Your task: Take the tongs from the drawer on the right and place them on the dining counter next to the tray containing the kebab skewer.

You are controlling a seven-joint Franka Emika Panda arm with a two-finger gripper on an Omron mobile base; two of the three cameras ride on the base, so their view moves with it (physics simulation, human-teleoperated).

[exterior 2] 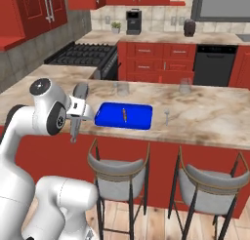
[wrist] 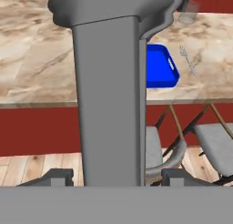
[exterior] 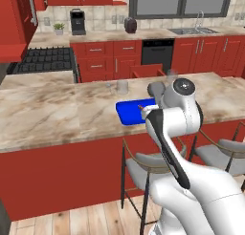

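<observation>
Right now you are carrying the tongs [exterior 2: 76,118] in the hand [exterior 2: 78,112], which is clamped on them near the joined end; they are hanging nearly upright, their long axis running down past the front edge of the dining counter [exterior 2: 210,117], with the joined end dangling in front of the red cabinet face below. In the hand view the tongs [wrist: 109,95] are standing as a broad grey column straight ahead, running along the hand's own line. The relation your next move is turning on, as I judge it: the tray [exterior 2: 124,116] is lying just to the right of the hand and slightly farther in over the counter, with the kebab skewer [exterior 2: 125,113] resting near its middle. The bare stone between the hand and the tray's near short side is looking like the natural landing spot, so you are probably needing to lift the joined end clear of the edge, tip the tongs toward level, and reach in. A small silver utensil [exterior 2: 166,116] is lying beyond the tray's far side, and two clear cups [exterior 2: 122,89] are standing farther back. No readable brands or writing are showing anywhere.
</observation>
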